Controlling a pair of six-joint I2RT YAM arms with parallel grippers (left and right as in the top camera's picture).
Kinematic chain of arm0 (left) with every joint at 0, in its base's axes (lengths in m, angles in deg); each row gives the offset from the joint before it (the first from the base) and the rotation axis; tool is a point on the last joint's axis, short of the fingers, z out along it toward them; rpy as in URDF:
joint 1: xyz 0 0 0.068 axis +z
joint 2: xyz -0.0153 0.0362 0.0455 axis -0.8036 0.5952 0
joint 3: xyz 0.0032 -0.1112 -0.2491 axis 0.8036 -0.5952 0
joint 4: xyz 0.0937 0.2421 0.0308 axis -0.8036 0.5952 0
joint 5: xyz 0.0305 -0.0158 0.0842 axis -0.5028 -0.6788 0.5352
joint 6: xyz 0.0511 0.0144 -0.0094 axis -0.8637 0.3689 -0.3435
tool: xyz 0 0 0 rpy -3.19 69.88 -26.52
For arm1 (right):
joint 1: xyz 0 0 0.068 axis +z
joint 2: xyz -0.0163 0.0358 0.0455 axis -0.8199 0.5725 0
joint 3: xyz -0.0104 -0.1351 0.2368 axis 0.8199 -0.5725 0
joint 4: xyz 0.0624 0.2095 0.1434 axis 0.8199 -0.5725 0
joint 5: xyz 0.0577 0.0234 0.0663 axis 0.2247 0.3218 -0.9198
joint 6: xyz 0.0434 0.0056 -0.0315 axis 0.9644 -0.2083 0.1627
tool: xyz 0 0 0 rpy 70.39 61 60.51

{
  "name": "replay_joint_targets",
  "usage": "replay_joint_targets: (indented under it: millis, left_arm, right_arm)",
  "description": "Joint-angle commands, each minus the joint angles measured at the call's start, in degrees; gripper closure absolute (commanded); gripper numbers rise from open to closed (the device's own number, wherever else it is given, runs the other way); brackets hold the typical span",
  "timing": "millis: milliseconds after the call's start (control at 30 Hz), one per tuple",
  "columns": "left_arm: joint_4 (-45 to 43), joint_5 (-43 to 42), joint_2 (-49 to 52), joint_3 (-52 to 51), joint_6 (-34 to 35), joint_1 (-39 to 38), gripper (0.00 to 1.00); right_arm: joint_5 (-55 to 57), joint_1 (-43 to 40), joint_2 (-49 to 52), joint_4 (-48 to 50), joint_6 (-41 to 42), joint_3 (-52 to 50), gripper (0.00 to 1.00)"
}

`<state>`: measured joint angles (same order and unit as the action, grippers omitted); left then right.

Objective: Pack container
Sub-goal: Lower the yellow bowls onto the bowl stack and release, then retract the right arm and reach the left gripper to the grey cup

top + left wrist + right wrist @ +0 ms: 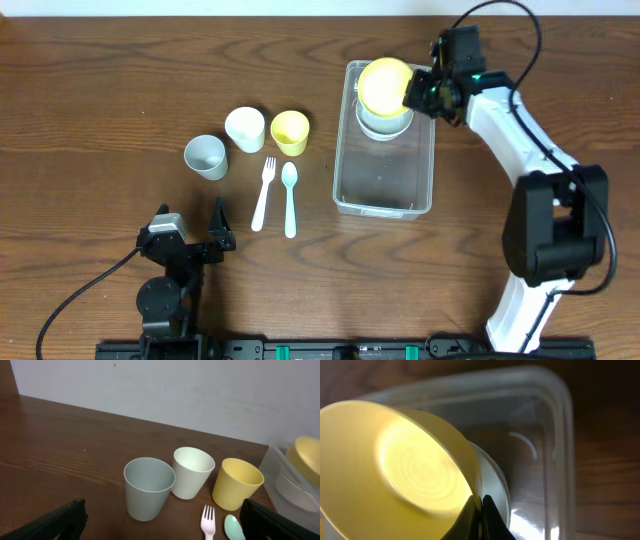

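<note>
Clear plastic rectangular container [385,190]

Dark wooden table [100,80], pale wall [200,390]

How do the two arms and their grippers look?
The right arm has white links and black joints; the right gripper is black with a small green light. The left arm and left gripper are black. Each trails a black cable.

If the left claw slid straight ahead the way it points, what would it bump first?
Probably the grey cup: it stands nearly dead ahead of the open left gripper, nearer than the white cup beside it, though depth is hard to judge.
</note>
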<state>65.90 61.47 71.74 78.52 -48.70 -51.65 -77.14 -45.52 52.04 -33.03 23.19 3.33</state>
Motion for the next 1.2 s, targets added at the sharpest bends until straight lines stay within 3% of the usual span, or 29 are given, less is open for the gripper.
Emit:
replay_joint_targets:
  millis: [0,133,267,467,667,833,900,933,1167]
  left_arm:
    - [2.1,-1.5,0.0,-0.9,0.5,0.2,0.02]
    - [2.1,-1.5,0.0,-0.9,0.5,0.2,0.02]
    - [2.1,-1.5,0.0,-0.9,0.5,0.2,0.02]
    - [2.1,-1.5,0.0,-0.9,0.5,0.2,0.02]
    - [2.1,-1.5,0.0,-0.9,0.5,0.2,0.02]
    - [2.1,-1.6,0.0,-0.9,0.5,0.2,0.02]
    - [2.1,-2.4,0.0,-0.9,0.5,0.2,0.02]
    - [2.1,-2.4,0.0,-0.9,0.6,0.2,0.02]
    - [2.3,-2.5,0.4,0.7,4.7,0.2,0.02]
  right_arm:
    - [-1.5,-0.1,-0.6,0.6,1.4,0.4,0.81]
    - [-5.9,-0.7,-4.8,-1.1,-0.9,1.3,0.58]
    - [-6.8,-5.1,-13.4,-6.7,-0.9,1.9,0.5]
    - [-2.1,-20.1,-22.3,-20.0,-0.9,1.9,0.4]
    - [-1.4,-33.2,-21.8,-27.1,-0.9,1.3,0.27]
    - [2.8,-37.7,-21.0,-28.2,-0.9,0.8,0.2]
    - [3.4,-38.3,-21.0,-28.7,-0.9,0.8,0.11]
    - [3.4,-38.4,-21.0,-28.9,-0.9,0.8,0.01]
    - [3.5,-38.4,-21.0,-28.8,-0.9,0.8,0.01]
